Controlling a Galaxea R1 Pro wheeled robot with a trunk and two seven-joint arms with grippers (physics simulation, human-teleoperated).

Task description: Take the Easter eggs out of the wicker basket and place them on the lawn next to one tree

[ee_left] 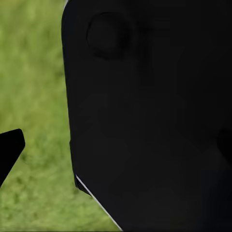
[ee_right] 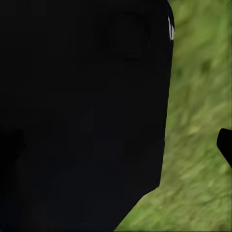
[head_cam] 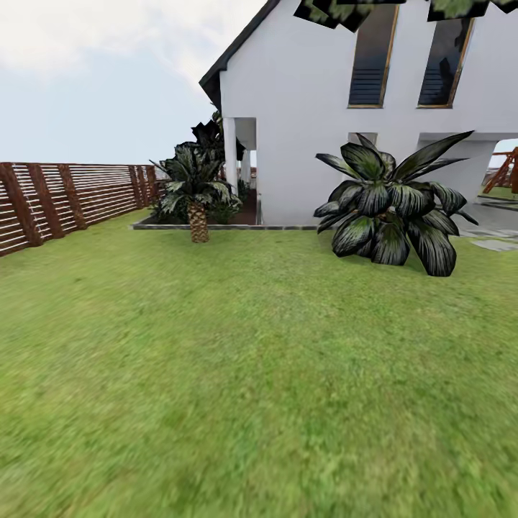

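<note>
The lawn [head_cam: 244, 374] spreads green and flat before me in the head view. The Easter eggs and the wicker basket are out of view. In the left wrist view my left gripper [ee_left: 116, 147] hangs over grass in front of a dark part of my own body, one black fingertip [ee_left: 10, 147] at the frame's edge and the other faint against the dark panel. My right gripper [ee_right: 116, 142] stands the same way, with one fingertip [ee_right: 225, 144] over grass. Both are open and hold nothing.
A brown slat fence [head_cam: 65, 198] bounds the garden at the left. A white house [head_cam: 324, 108] stands ahead. A short palm with a scaly trunk [head_cam: 196, 194] and a big dark broad-leaved plant [head_cam: 392, 208] grow at its foot. Dark foliage [head_cam: 338, 11] overhangs the top.
</note>
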